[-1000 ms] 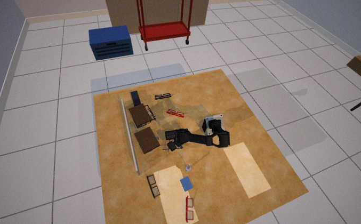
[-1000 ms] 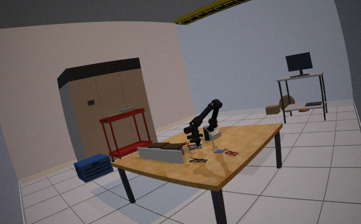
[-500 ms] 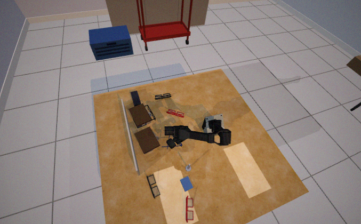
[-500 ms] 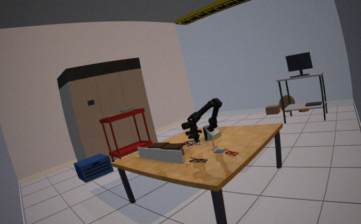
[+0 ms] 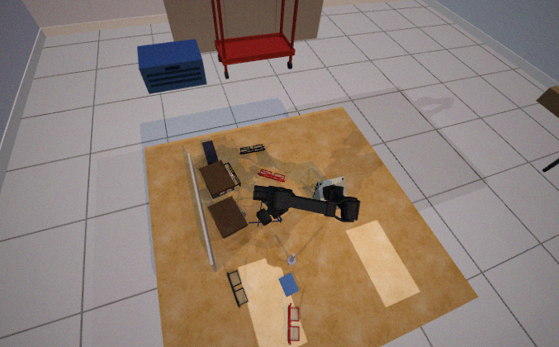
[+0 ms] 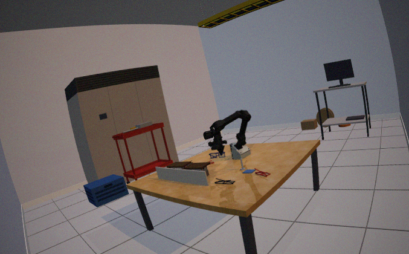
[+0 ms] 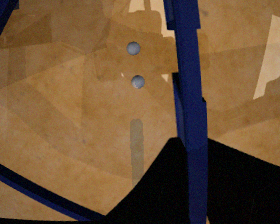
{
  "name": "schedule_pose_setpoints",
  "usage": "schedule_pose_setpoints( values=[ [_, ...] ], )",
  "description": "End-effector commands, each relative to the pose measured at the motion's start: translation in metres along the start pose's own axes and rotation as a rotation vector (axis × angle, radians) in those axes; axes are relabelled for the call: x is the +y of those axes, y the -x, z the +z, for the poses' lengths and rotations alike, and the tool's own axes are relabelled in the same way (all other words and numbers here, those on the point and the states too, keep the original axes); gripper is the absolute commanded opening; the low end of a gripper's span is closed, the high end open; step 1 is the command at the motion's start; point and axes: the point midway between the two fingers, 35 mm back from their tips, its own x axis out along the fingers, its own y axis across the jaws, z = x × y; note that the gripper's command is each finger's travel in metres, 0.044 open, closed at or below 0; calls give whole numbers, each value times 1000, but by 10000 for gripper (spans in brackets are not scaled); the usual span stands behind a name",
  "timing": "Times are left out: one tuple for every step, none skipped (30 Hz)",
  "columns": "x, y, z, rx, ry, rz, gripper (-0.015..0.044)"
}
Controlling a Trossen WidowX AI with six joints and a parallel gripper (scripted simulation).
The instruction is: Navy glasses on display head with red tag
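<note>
The navy glasses [image 5: 279, 220] [image 6: 212, 155] [image 7: 189, 75] are held above the table by my gripper [image 6: 220, 153] [image 7: 184, 147]. It is shut on one long navy bar, which runs up the wrist view; another navy part crosses its lower left. In the top view the arm covers part of the glasses. Two display heads with flat brown tops stand by the panel: one [image 5: 228, 216] [image 6: 198, 165] without glasses, close to the held pair, and one [image 5: 216, 178] [image 6: 179, 164] wearing black glasses [image 5: 234, 174]. The red tag cannot be made out.
A white panel [image 5: 198, 206] [image 6: 182, 176] stands behind the heads. Red glasses [image 5: 271, 174] and black glasses [image 5: 252, 149] lie near the arm. A small stand [image 5: 291, 260], blue cloth [image 5: 289, 284], and further black [image 5: 237, 288] and red glasses [image 5: 289, 324] lie on the other side.
</note>
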Motion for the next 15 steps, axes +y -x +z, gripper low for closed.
schedule_pose_setpoints(
  values=[
    [3, 1, -9, -6, 4, -7, 0],
    [5, 1, -13, -8, 4, -9, 0],
    [7, 1, -19, -11, 4, -10, 0],
    [9, 1, -25, -14, 4, -11, 0],
    [11, 0, -32, -16, 4, -13, 0],
    [13, 0, -38, -19, 4, -14, 0],
    [15, 0, -44, -21, 4, -15, 0],
    [16, 0, -51, -23, 4, -15, 0],
    [17, -1, -57, -25, 4, -16, 0],
    [18, -1, -64, -26, 4, -16, 0],
    [20, -1, -71, -28, 4, -16, 0],
    [20, -1, -77, -29, 4, -16, 0],
    [21, -1, -84, -30, 4, -16, 0],
    [22, -1, -91, -30, 4, -16, 0],
    [22, -2, -97, -31, 4, -16, 0]
  ],
)
